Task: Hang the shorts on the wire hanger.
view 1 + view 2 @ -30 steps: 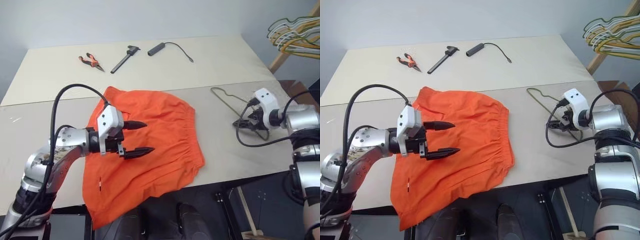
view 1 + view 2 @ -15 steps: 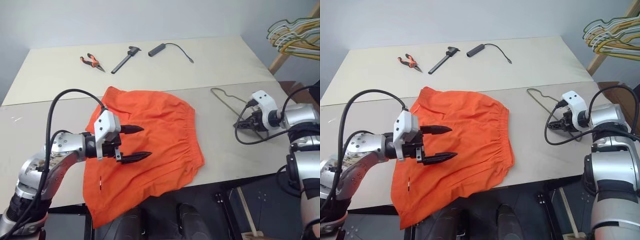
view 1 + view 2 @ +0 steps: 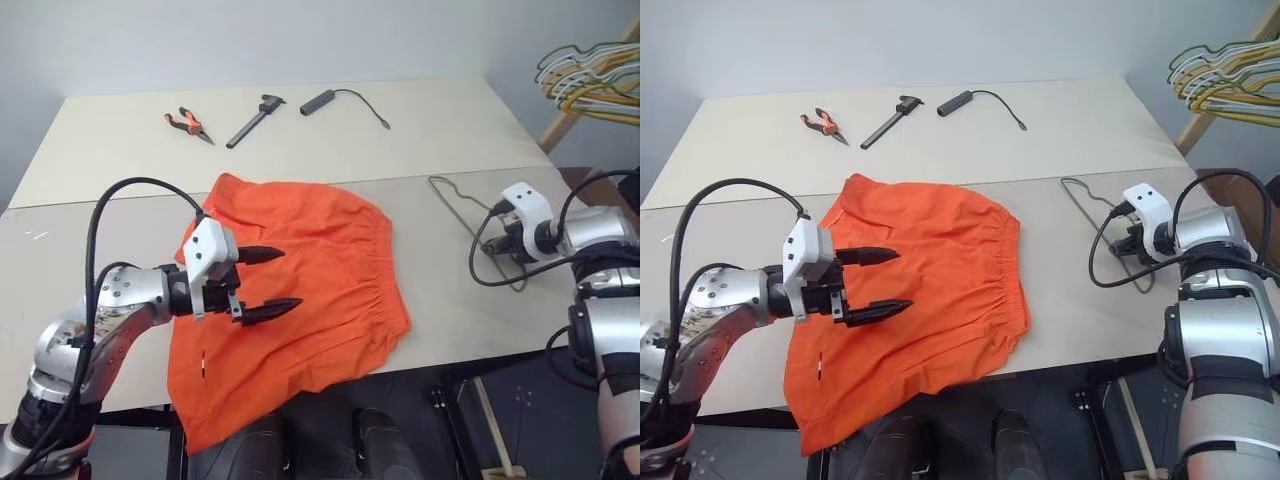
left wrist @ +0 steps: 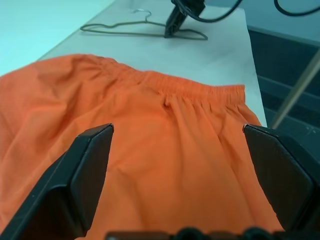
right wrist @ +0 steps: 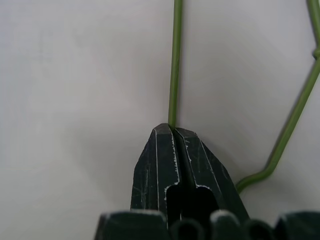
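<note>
Right tool (image 5: 172, 131) clamped shut on one straight wire of the wire hanger (image 3: 462, 206), pinned flat on the bench (image 3: 420, 120) at the right, presumably to secure it for lifting. Left tool (image 3: 268, 282) spread wide, hovering empty over the shorts (image 3: 320, 270), likely waiting to take the fabric once the hanger is brought over. Shorts spread flat left of centre, waistband toward the hanger, near hem drooping off the bench edge. Pliers (image 3: 186, 123), caliper (image 3: 254, 116) and a cabled black stick (image 3: 322, 100) lying idle at the far side. Against a second ago: right tool then open around the wire, now closed; left tool unchanged; shorts unmoved.
</note>
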Controlling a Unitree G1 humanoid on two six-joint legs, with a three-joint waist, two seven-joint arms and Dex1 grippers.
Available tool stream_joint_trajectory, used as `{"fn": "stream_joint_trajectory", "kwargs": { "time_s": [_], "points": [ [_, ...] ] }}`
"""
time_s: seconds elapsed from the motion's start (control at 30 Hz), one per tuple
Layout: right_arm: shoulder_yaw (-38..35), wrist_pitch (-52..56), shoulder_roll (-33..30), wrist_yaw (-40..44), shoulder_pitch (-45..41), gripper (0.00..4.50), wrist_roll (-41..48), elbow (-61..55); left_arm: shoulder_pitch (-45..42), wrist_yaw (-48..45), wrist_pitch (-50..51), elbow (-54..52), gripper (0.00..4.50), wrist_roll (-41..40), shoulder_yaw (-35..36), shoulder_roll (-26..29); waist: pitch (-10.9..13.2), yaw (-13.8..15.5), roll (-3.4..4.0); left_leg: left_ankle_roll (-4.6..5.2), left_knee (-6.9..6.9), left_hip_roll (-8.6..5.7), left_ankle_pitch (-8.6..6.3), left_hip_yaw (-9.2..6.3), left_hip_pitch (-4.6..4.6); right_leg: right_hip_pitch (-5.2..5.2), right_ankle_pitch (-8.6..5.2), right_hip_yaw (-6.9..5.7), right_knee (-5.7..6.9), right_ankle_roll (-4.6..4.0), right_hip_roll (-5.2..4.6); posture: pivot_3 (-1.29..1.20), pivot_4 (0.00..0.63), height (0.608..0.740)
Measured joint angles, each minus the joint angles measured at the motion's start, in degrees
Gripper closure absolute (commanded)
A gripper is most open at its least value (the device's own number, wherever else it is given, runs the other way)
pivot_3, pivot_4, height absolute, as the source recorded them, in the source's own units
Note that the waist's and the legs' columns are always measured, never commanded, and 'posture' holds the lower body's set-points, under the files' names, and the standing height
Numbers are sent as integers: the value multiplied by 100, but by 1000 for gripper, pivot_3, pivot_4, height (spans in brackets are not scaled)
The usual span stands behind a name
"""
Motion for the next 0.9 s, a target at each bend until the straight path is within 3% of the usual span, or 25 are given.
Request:
{"fn": "stream_joint_trajectory", "kwargs": {
  "time_s": [0.2, 0.3, 0.4, 0.6, 0.73, 0.9],
  "points": [
    [-454, 680, 183, -277, 401, 4491, 411, -1179, -190, 522, 63, 232, 0, -311, 50, -780, -130, -24, 48, -57, 2, -2, 34, 1, -31, -22, 17, 0, 8, 7, 5, -4, 53, 740],
    [-786, 1425, 208, -411, 1077, 4491, 727, -3119, -308, 913, 288, 389, 0, -590, 206, -1131, -272, 12, 66, -69, 14, 0, 44, -10, -99, -88, 17, -5, 23, 7, 12, -4, 34, 740],
    [-1101, 1663, 468, -676, 2025, 4491, 1091, -5292, -402, 1540, 592, 478, 0, -919, 414, -1611, -427, 36, 60, -71, 17, -3, 45, -19, -108, -92, 16, -8, 21, 9, 17, -12, 8, 740],
    [-1143, 1184, 1486, -1326, 3024, 4491, 1552, -8028, -786, 2702, 829, 592, 0, -1513, 828, -2401, -704, 24, 37, -25, 29, -35, 19, -29, -86, -70, 23, -1, 8, 19, 6, 0, 0, 740],
    [-838, 593, 2267, -1888, 3290, 4491, 1565, -8703, -1172, 3358, 831, 660, 0, -1695, 921, -2759, -760, 18, 26, -10, 24, -43, 12, -33, 3, 20, 22, -3, 0, 18, 4, 15, 0, 740],
    [-297, 110, 2581, -2334, 3549, 4491, 1315, -8884, -1455, 3750, 809, 665, 0, -1760, 930, -2863, -829, 26, 2, -36, 13, -51, 27, -40, 0, 15, 20, -4, 4, 15, 2, 28, 0, 740]
  ]
}}
